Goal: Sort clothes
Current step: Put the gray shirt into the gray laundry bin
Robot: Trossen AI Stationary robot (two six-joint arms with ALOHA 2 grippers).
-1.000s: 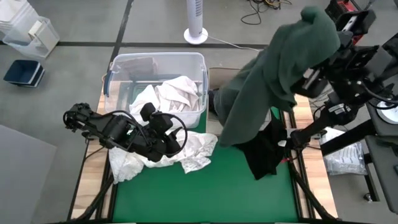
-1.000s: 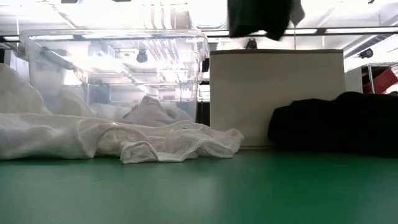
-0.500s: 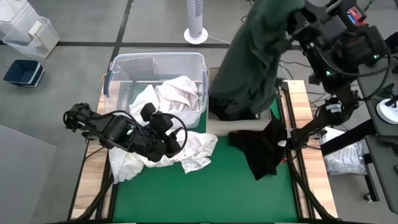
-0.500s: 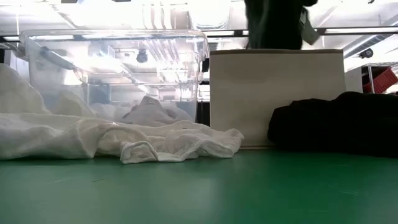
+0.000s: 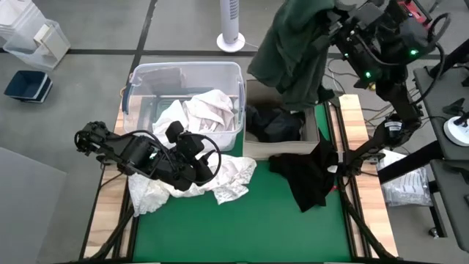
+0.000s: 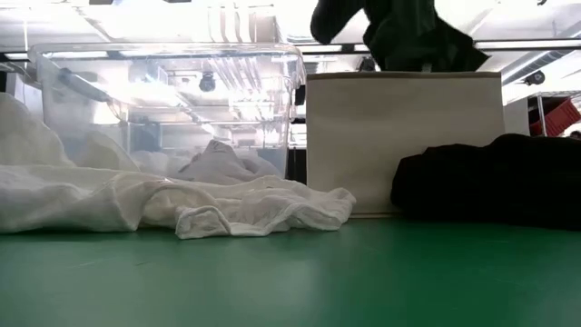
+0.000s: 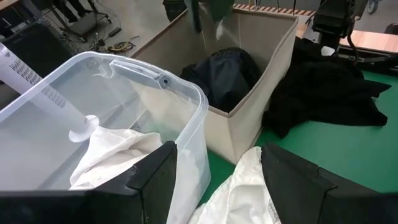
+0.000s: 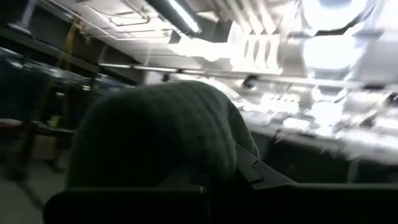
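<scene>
The near half of the green table mat (image 5: pixel 242 227) lies bare from edge to edge. Further in, a crumpled white garment (image 5: pixel 220 180) sprawls on the mat's left part, one end running up against the clear plastic bin (image 5: pixel 135 77), where more white clothes (image 5: pixel 209 110) are heaped inside and over the front rim. The left gripper (image 5: pixel 199 170) rests low on that white garment, fingers (image 7: pixel 155 177) spread wide with nothing between them. On the mat's right part a black garment (image 5: pixel 311 176) lies spread just in front of the beige fabric box (image 5: pixel 249 147), touching its front corner and reaching the mat's right edge. The box stands beside the bin, walls nearly touching, with a dark garment (image 5: pixel 275 123) already lying in its bottom. Above the box's far rim the right gripper (image 5: pixel 333 18) is raised high, holding a dark green garment (image 5: pixel 289 48) that hangs down over the box opening; in the low view its lower end (image 6: pixel 408 41) dips to the box's top edge
</scene>
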